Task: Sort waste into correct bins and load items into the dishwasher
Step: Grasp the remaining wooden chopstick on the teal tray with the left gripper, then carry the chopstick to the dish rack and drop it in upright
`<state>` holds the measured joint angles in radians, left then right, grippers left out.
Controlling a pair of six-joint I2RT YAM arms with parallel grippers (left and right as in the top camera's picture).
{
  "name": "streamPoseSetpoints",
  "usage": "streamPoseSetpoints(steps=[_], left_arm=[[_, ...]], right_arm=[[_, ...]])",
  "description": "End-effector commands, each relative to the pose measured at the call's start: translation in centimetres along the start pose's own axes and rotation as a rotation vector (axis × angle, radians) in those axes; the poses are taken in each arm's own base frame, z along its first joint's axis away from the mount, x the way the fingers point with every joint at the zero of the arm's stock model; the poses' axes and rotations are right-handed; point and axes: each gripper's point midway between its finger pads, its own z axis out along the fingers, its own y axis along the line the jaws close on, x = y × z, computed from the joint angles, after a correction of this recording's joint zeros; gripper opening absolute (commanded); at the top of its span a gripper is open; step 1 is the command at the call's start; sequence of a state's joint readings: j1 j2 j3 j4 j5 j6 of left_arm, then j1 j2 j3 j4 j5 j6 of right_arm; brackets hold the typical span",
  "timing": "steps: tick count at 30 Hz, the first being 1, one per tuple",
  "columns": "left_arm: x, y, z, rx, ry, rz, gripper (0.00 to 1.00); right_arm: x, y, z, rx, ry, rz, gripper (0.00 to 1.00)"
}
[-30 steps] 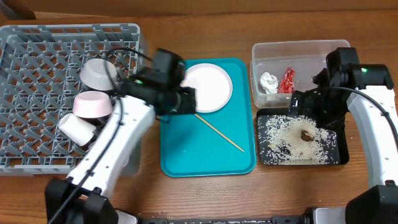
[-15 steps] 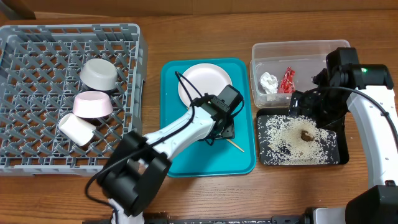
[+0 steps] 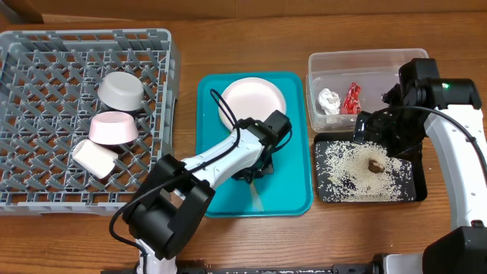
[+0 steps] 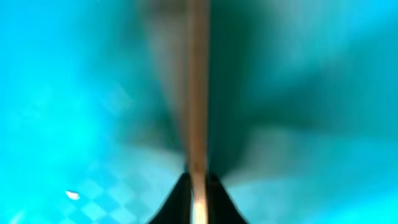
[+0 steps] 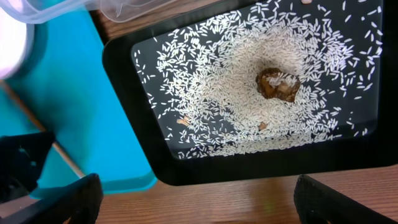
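On the teal tray (image 3: 221, 190) my left gripper (image 3: 255, 169) is down low and shut on a thin wooden chopstick (image 4: 198, 93); its black jaws (image 4: 198, 182) pinch the stick, which runs straight ahead. A white plate (image 3: 253, 103) lies at the tray's far end. The grey dish rack (image 3: 91, 34) holds a greyish bowl (image 3: 122, 90), a pink cup (image 3: 114, 128) and a white cup (image 3: 93, 157). My right gripper (image 5: 199, 205) hangs open over the black tray (image 5: 124, 124), which holds rice (image 5: 236, 93) and a brown lump (image 5: 278, 84).
The clear tub (image 3: 365, 55) behind the black tray (image 3: 369, 199) holds a white tissue (image 3: 329, 100) and a red wrapper (image 3: 351, 97). The teal tray's edge (image 5: 62, 93) almost touches the black tray. Bare wood runs along the table's front.
My left arm swung from the rack's edge onto the teal tray and closed on the chopstick, which has turned from its diagonal lie. The right arm has not moved.
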<state>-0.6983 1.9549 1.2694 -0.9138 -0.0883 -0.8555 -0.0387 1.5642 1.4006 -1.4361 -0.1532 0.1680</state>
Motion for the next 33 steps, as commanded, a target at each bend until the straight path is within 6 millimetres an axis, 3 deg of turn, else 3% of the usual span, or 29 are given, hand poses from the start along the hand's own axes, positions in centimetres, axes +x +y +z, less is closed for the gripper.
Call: streamPoseSetpoints(steps=[1,5,9,10,13,18,22,26,29,31,33], left_arm=[[0.4,1.1,0.6,-0.032,0.038,-0.03,0.04],[-0.5,1.7,-1.4,-0.002,0.001,-0.064,0.04],[-2.5,2.8,-5.0,0.055,-0.099,-0.102,0.04],[-3.7,3.8,-7.2,0.085,-0.163,-0.103,0.04],[-5.6,6.1,-10.8,0.122,-0.27,-0.07,0.04],[-8.7,11.3,-14.4,0.106,-0.402,0.007,0.04],[-11.0,16.3,-14.6,0.031,-0.438,0.083,0.04],[-12.6,19.9,-13.7,-0.027,-0.433,0.109,0.04],[-13.5,21.7,-12.7,-0.048,-0.421,0.082,0.12],[-13.8,22.3,-12.3,-0.047,-0.415,0.065,0.22],[-14.0,22.5,-12.1,-0.048,-0.414,0.058,0.39]], right_arm=[[-0.1,0.1,-0.9,-0.005,-0.035,-0.001,1.0],[0.0,0.1,-0.9,-0.005,-0.032,-0.001,1.0],[0.0,0.1,-0.9,-0.005,-0.033,-0.001,1.0],[0.0,0.1,-0.9,-0.004,-0.033,-0.001,1.0],[0.0,0.1,-0.9,-0.005,-0.033,-0.001,1.0],[0.0,0.1,-0.9,-0.005,-0.034,-0.001,1.0],[0.0,0.1,-0.9,-0.005,-0.033,-0.001,1.0],[0.0,0.1,-0.9,-0.005,-0.032,0.0,1.0],[0.0,0.1,-0.9,-0.005,-0.032,0.0,1.0],[0.0,0.1,-0.9,-0.005,-0.033,0.0,1.0],[0.0,0.1,-0.9,-0.005,-0.033,0.0,1.0]])
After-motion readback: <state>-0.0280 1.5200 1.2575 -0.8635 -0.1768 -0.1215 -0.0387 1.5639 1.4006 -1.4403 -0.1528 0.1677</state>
